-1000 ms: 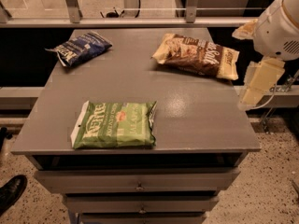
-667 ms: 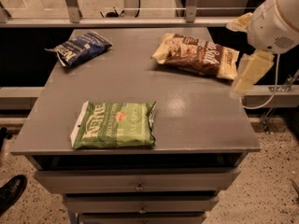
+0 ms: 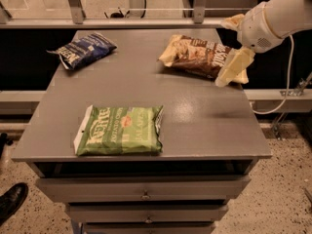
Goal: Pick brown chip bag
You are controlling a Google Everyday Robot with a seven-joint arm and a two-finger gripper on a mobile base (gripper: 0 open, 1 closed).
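The brown chip bag (image 3: 192,56) lies at the back right of the grey table (image 3: 204,126), dark brown with cream ends and white lettering. My gripper (image 3: 222,52) hangs from the white arm at the upper right and is over the bag's right end. Its cream fingers (image 3: 235,66) are spread apart, one beyond the bag and one in front of it, and hold nothing. The bag's right end is partly hidden behind the nearer finger.
A green Kettle bag (image 3: 119,130) lies at the front left of the table. A smaller dark-blue bag (image 3: 85,48) lies at the back left. Drawers (image 3: 144,191) sit under the tabletop. A rail runs behind the table. A black shoe (image 3: 12,199) is on the floor at left.
The arm and gripper have moved left and toward the back, from beside the table's right edge to over the brown bag's right end. The bags have not moved.
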